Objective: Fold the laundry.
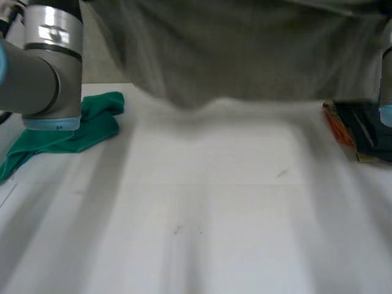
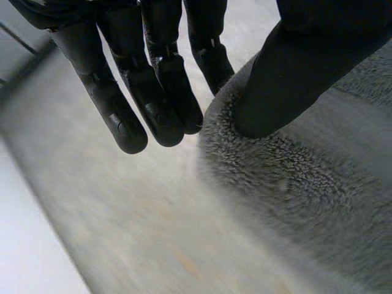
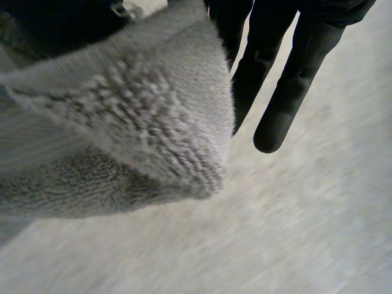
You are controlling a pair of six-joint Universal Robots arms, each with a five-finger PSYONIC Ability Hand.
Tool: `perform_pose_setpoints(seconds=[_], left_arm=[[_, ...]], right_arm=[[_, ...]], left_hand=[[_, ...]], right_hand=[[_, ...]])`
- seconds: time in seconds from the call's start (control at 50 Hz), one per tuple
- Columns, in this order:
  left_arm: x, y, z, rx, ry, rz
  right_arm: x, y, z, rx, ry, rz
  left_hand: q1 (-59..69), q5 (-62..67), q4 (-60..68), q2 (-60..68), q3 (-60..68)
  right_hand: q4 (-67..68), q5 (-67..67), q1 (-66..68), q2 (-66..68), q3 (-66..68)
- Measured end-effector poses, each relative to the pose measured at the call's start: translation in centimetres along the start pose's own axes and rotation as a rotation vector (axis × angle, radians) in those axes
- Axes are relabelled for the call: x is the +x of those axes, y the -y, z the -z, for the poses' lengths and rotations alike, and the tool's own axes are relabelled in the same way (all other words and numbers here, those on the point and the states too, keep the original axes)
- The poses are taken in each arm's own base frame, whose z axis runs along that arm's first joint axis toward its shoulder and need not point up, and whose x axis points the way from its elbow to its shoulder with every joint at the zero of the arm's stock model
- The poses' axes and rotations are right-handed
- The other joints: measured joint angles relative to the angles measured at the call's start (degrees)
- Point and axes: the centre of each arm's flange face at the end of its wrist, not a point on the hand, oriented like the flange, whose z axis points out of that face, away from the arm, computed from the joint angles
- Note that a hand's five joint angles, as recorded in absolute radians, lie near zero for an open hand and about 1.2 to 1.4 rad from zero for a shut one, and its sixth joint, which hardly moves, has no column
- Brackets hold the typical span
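At our left hand the thumb presses down into the fluffy edge of the grey towel, and one of the fingers sits against the far side of that same edge. We read this as a pinch on the towel's edge. The other fingers hang straight and close together just beside it, touching nothing. The towel spreads away under the thumb, and the pale surface below the fingertips lies well apart from them.

At our right hand a corner of the towel lies across the palm side, folded over on itself, with the dark thumb above it and a finger tucked behind its edge. That is a pinch too. The remaining fingers point straight out beside the corner, apart from the cloth.

Between the two hands the towel hangs lifted as a broad grey sheet, its lower edge clear of the white table.

Further out, a green cloth lies crumpled on the table beneath the left arm. Near the right arm an orange cloth and a dark cloth lie touching each other.
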Motion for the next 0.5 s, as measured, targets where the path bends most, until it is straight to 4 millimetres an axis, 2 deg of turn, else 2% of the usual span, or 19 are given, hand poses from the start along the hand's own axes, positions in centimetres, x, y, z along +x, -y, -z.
perform_pose_setpoints(seconds=[0.04,0.1,0.2,0.24,0.26,0.28,0.34,0.36,0.42,0.44,0.46,0.5], left_arm=[[-0.3,0.6,0.5,0.016,0.017,0.017],[-0.1,0.2,1.9,-0.017,0.003,0.032],[1.2,-2.2,5.7,-0.147,-0.072,0.040],[2.0,-3.4,7.7,-0.213,-0.113,0.040],[2.0,-3.4,7.7,-0.213,-0.113,0.040],[2.7,-4.6,9.6,-0.274,-0.154,0.041],[3.9,-6.3,12.1,-0.353,-0.209,0.043],[4.5,-7.1,13.3,-0.389,-0.234,0.045],[5.5,-8.4,15.1,-0.444,-0.273,0.047],[6.3,-9.3,16.5,-0.490,-0.305,0.050],[6.5,-9.6,17.0,-0.504,-0.315,0.051],[7.0,-10.3,18.1,-0.540,-0.338,0.052]], right_arm=[[0.1,0.6,0.3,0.025,0.007,-0.013],[-0.4,0.6,1.1,0.008,0.062,-0.019],[-2.3,-1.1,3.3,-0.122,0.243,-0.014],[-3.8,-2.4,4.7,-0.201,0.343,-0.010],[-3.8,-2.4,4.7,-0.201,0.343,-0.010],[-5.4,-3.8,6.1,-0.277,0.440,-0.008],[-8.0,-5.9,8.1,-0.375,0.560,-0.010],[-9.4,-7.0,9.3,-0.424,0.617,-0.015],[-11.2,-8.6,10.8,-0.487,0.682,-0.031],[-12.6,-9.8,11.9,-0.536,0.723,-0.054],[-13.1,-10.2,12.4,-0.553,0.735,-0.066],[-13.9,-11.1,13.1,-0.590,0.751,-0.102]], left_hand=[[0.00,0.52,0.00,0.00,0.00],[0.00,0.52,0.00,0.00,0.00],[0.00,0.52,0.00,0.00,0.01],[0.00,0.52,0.00,0.01,0.01],[0.00,0.52,0.00,0.01,0.01],[0.00,0.52,0.00,0.04,0.02],[0.00,0.52,0.00,0.04,0.02],[0.00,0.52,0.01,0.05,0.03],[0.00,0.52,0.00,0.05,0.03],[0.00,0.52,0.00,0.05,0.03],[0.00,0.52,0.00,0.05,0.03],[0.00,0.52,0.00,0.05,0.03]], right_hand=[[0.00,0.00,0.00,0.00,0.00],[0.00,0.00,0.00,0.00,0.00],[0.00,0.00,0.00,0.00,0.00],[0.00,0.00,0.00,0.00,0.00],[0.00,0.00,0.00,0.00,0.00],[0.00,0.00,0.00,0.00,0.00],[0.00,0.00,0.00,0.00,0.00],[0.01,0.00,0.00,0.00,0.00],[0.00,0.00,0.00,0.00,0.00],[0.00,0.00,0.00,0.00,0.00],[0.00,0.00,0.00,0.00,0.00],[-8.62,-8.77,-6.05,-8.29,-8.48]])
